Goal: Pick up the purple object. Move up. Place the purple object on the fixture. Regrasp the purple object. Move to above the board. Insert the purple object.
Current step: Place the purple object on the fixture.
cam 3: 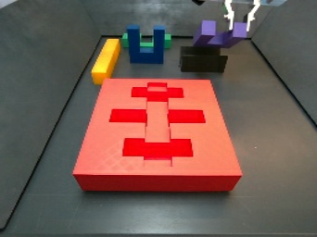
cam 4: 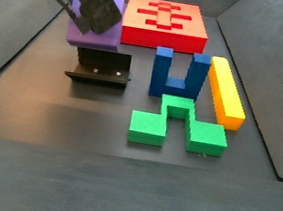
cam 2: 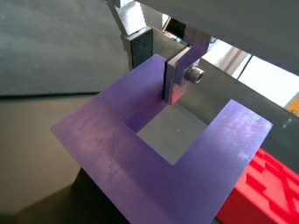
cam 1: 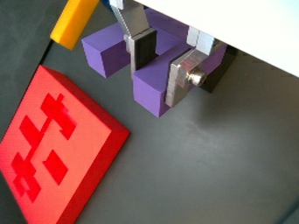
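Two silver finger plates of the gripper (cam 1: 162, 63) pinch one prong of the purple object (cam 1: 149, 86); in a wrist view the dark pads sit flat against either face of that prong. The same grip shows in a side view, where the gripper (cam 3: 238, 20) comes down from above onto the purple object (cam 3: 221, 37). The purple piece sits atop the fixture (cam 3: 203, 61), prongs pointing up and tilted a little; whether it actually rests on the black ledge or hangs just above it cannot be told.

In a side view the gripper (cam 4: 97, 7) and arm cover much of the purple object (cam 4: 91, 35), and only the front face of the fixture (cam 4: 99, 71) shows clearly. In a wrist view the purple object (cam 2: 176, 153) fills most of the picture, so close that its edges run out of frame, with the gripper (cam 2: 163, 54) at its far prong.

The floor (cam 3: 266, 139) is a dark grey matte sheet, ringed by low dark walls.

The board (cam 3: 158, 134) lies flat in the middle of the floor, close to the fixture, with its brighter red cutouts facing up. A blue U-shaped block (cam 4: 177, 75) stands upright just beside the fixture. A yellow bar (cam 4: 225, 90) lies alongside the blue block, and a green piece (cam 4: 178, 124) lies near both, nearer the camera.
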Tool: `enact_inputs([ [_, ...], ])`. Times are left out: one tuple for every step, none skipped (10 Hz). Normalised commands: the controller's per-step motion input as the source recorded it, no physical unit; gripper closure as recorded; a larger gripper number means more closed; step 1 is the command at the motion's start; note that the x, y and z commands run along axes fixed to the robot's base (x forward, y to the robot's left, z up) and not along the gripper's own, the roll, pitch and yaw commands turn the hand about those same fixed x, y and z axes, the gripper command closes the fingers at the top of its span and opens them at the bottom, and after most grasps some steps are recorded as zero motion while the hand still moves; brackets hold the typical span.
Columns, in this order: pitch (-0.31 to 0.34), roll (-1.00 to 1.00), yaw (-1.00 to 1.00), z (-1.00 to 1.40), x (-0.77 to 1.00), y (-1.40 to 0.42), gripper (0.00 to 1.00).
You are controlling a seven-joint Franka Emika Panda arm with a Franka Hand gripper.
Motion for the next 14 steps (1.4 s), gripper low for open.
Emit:
enact_inputs([
  [0.0,0.22,0.0,-0.17,-0.15,0.38,1.0],
  [0.011,0.13,0.0,-0.14,-0.07,0.3,1.0],
  [0.0,-0.07,0.0,-0.11,-0.16,0.27,1.0],
  [0.0,0.0,0.0,-0.03,-0.01,0.11,1.0],
  [0.0,0.0,0.0,-0.17,-0.03,0.09,1.0],
  [0.0,0.0,0.01,-0.24,-0.02,0.02,1.0],
  [-0.011,-0.04,0.09,-0.29,-0.03,0.03,1.0],
  [-0.029,-0.07,0.1,-0.27,-0.02,0.03,1.0],
  [0.0,-0.04,0.11,-0.21,0.0,0.02,1.0],
  [0.0,-0.07,0.12,-0.17,0.0,0.0,1.0],
  [0.0,-0.13,0.09,-0.12,0.0,0.0,1.0],
  [0.0,-0.14,0.05,-0.07,0.0,0.0,1.0],
  [0.0,-0.1,0.05,-0.02,0.0,0.0,1.0],
  [0.0,0.0,0.06,0.0,0.0,0.0,1.0],
])
